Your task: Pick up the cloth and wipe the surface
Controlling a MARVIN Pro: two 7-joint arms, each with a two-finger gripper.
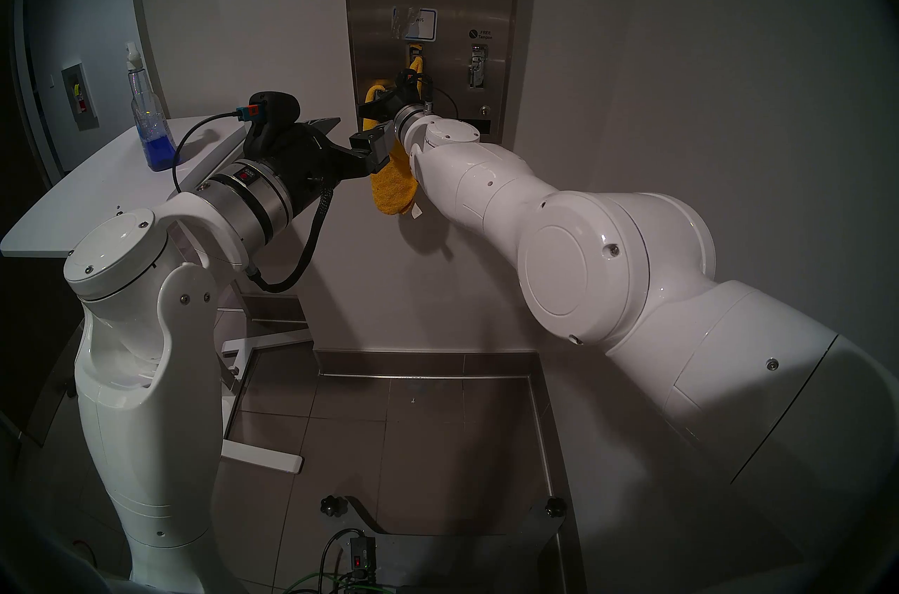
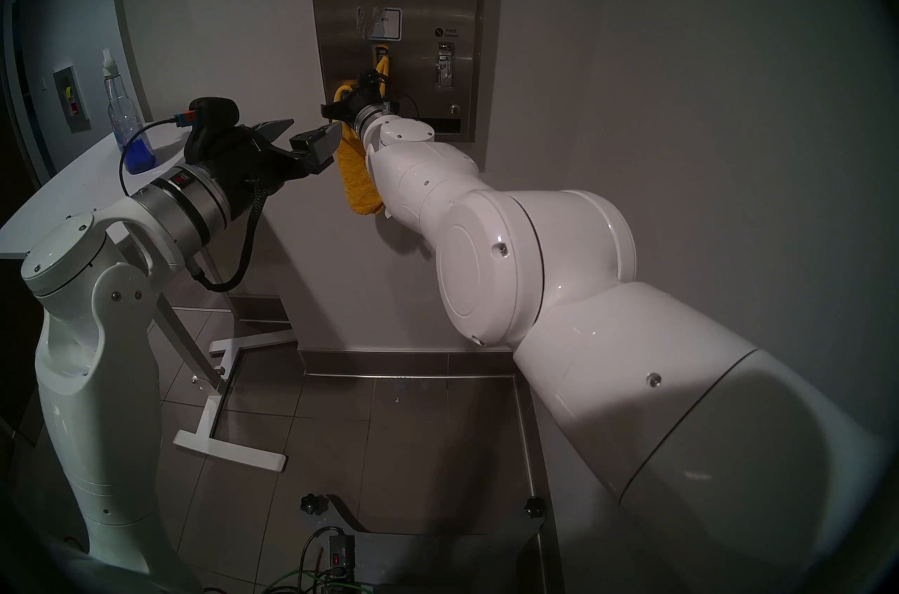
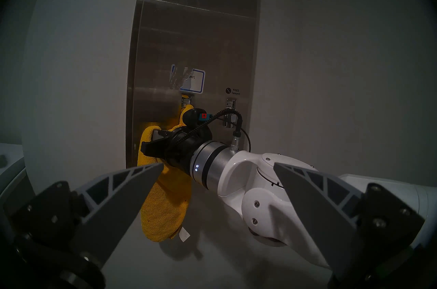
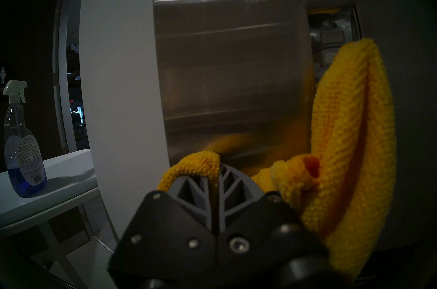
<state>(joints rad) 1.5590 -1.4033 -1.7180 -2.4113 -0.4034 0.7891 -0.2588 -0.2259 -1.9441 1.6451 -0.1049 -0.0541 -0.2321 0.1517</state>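
The right gripper (image 4: 218,177) was clenched on a fold of the mustard-yellow microfibre cloth (image 3: 165,205), and it held that cloth against the lower left part of the brushed stainless-steel dispenser panel (image 3: 196,28), just beside the left of the 2 coin mechanisms (image 3: 186,100). Most of the cloth hung slack below the gripper, past the panel's bottom edge and in front of the white wall, with its small white tag (image 3: 184,236) at the lowest corner; 1 lobe stood up beside the fingers toward the torn blue-edged label (image 3: 192,81). The left gripper (image 3: 218,175) was released, its fingers spread wide on nothing, near the hanging cloth but apart from it. The wiping stroke seemed to be under way. To do it well, the arm would likely need steady pressure into the steel and strokes along the brushed grain, since only the bunched part near the fingers looked to meet the metal. The loose tail could snag on a coin mechanism or on the dark slot (image 1: 479,126), so passes should skirt those. A spray bottle (image 1: 148,116) of blue liquid stood on the white table (image 1: 73,199), well apart.
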